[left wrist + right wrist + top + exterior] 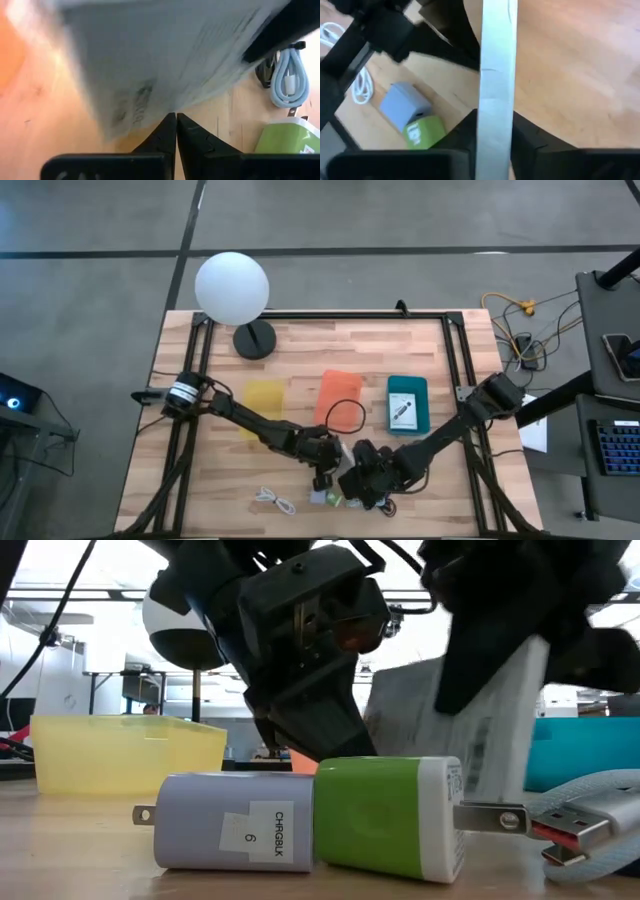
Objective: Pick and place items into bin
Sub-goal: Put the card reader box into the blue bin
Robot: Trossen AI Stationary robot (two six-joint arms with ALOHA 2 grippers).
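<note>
A wooden table (420, 350) with a black frame stands on a grey floor, with a white globe lamp (232, 288) at its far edge. From the left across the middle lie a yellow bin (264, 396), an orange bin (338, 397) and a teal bin (407, 403); a white card with a dark stick shape rests in the teal one.

Near the front edge a white cable (274, 499) lies coiled, well left of the cubes. The grey cube (232, 823) and the green cube (390, 814) lie on their sides, touching end to end, each with metal prongs pointing outward. Just right of them in the low view a pale blue cable (590, 802) ends in a plug.

The left gripper (176, 125) hangs just behind the cubes with its fingers pressed together, holding nothing. Just to its right, the right gripper (495, 131) has its fingers clamped on a second white card (496, 70), held edge-on and upright above the table, close to the left gripper and over the wood in front of the bins.
</note>
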